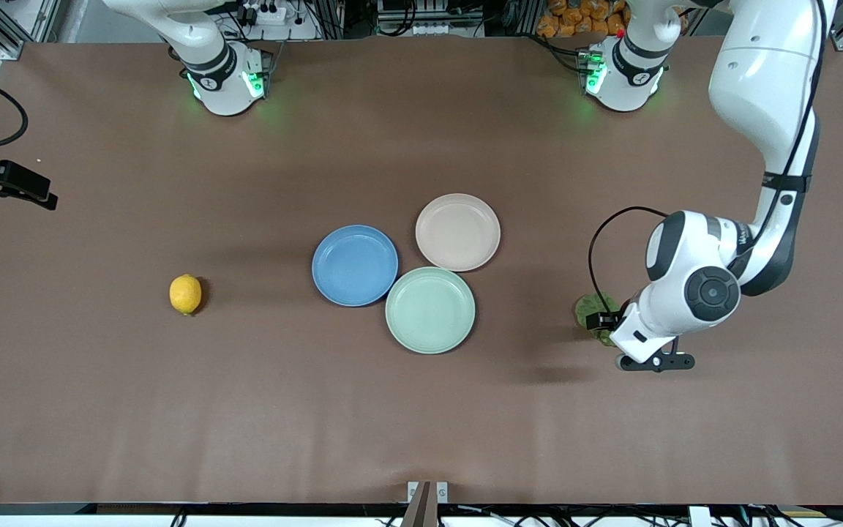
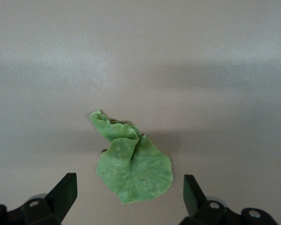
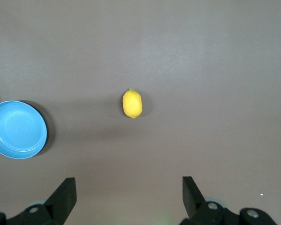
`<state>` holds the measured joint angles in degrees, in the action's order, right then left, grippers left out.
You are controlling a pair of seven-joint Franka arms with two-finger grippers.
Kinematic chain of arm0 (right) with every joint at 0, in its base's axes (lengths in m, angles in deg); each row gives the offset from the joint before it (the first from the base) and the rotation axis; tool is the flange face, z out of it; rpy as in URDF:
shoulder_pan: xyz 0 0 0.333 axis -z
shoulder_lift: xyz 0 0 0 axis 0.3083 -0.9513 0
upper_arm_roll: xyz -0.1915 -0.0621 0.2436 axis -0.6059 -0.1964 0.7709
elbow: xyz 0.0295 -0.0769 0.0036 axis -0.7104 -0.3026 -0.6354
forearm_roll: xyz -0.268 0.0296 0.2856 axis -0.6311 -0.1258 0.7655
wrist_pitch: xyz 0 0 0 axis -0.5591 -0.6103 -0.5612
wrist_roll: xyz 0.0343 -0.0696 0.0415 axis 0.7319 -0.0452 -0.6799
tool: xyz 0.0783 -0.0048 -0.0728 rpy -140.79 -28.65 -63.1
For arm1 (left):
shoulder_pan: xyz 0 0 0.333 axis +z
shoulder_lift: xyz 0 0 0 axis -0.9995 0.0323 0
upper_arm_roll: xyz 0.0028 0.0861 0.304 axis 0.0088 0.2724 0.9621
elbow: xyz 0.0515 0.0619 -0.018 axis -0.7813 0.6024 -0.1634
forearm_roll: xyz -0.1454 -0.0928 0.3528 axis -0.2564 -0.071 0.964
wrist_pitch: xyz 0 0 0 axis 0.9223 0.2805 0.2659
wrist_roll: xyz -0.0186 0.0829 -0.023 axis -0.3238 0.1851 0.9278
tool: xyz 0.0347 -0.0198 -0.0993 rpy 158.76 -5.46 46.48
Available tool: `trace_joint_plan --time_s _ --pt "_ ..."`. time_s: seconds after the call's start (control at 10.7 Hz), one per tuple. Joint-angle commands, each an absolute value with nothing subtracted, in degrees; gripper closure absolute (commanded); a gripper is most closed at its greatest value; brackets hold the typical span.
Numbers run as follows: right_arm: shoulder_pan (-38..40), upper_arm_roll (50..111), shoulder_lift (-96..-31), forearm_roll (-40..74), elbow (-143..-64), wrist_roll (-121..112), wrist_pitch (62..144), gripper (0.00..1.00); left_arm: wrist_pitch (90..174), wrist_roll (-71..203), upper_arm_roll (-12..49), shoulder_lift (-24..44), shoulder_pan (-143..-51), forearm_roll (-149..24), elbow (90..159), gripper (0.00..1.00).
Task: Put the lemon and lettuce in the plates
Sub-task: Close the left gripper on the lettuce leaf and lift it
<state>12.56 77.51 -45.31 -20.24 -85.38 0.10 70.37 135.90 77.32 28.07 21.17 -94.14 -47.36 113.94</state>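
The right gripper (image 1: 45, 199) hangs at the right arm's edge of the table, high over bare tabletop; its wrist view shows both fingers (image 3: 65, 192) spread wide with nothing between them. The lemon (image 1: 185, 293) lies on the table toward that same end, well apart from those fingers and alone on the brown surface. At the table's middle sit three plates, touching or nearly so: the blue plate (image 1: 355, 265), the mint-green plate (image 1: 430, 309) nearest the front camera, and the beige-pink plate (image 1: 458, 231) nearest the arms' bases. All three are empty.

Toward the left arm's end, the left gripper (image 1: 603, 322) hovers over the lettuce (image 1: 591, 307). The front view hides most of the leaf under the wrist. The left wrist view shows it whole: the lettuce (image 2: 131, 161) lies flat on the table between the parted fingers (image 2: 64, 191), touching neither.
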Motion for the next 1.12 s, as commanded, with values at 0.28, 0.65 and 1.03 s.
trace_joint_plan --time_s 0.28,0.65,1.03 --pt "13.13 78.05 -45.45 -20.73 -85.08 0.24 70.03 0.0 139.27 80.05 27.96 23.47 -93.78 -45.57 116.19 0.0" --pt "13.13 78.05 -45.45 -20.73 -85.69 0.24 70.21 0.0 145.08 80.05 28.05 24.61 -93.42 -45.66 119.28 0.0" --pt "13.04 78.05 -47.9 -19.16 -86.13 0.07 72.66 0.0 146.58 80.05 28.05 26.63 -93.25 -45.57 119.19 0.0"
